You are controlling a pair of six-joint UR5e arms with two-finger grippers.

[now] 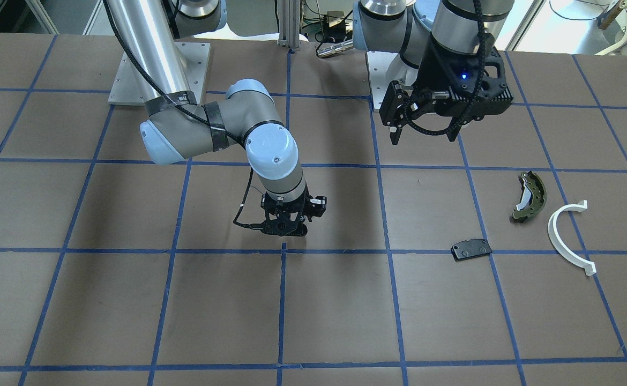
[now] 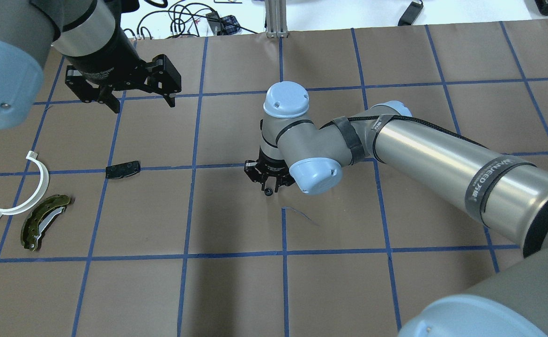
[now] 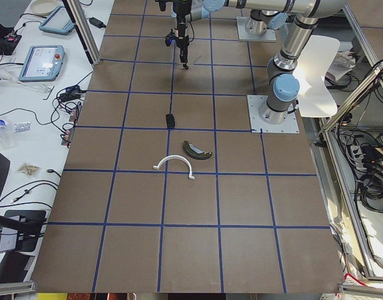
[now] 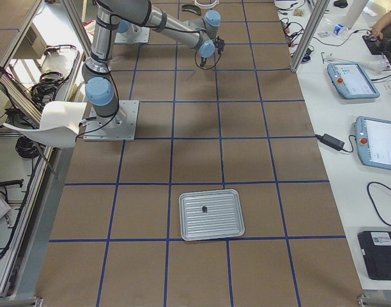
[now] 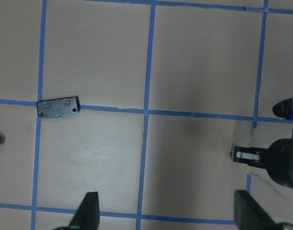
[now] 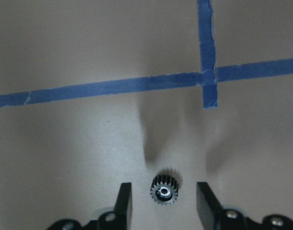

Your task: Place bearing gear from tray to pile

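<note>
The brown taped table (image 2: pixel 236 290) carries the metal tray (image 4: pixel 221 220) far from the pile (image 2: pixel 123 169) by the olive brake shoe (image 2: pixel 44 220). The left gripper (image 2: pixel 143 106) hangs spread. The right gripper (image 6: pixel 163 186) straddles, without touching, the small bearing gear (image 6: pixel 164 192) lying flat mid-table. It is probably light, rigid and slippery, so pinch across its teeth.

My right arm (image 2: pixel 424 150) is a brushed silver tube with grey joints and pale blue caps; a black cable (image 2: pixel 414 120) runs taped along it, and a black band (image 2: pixel 494 182) carries white lettering. My left arm (image 1: pixel 455 21) matches. My jaws are black.
</note>
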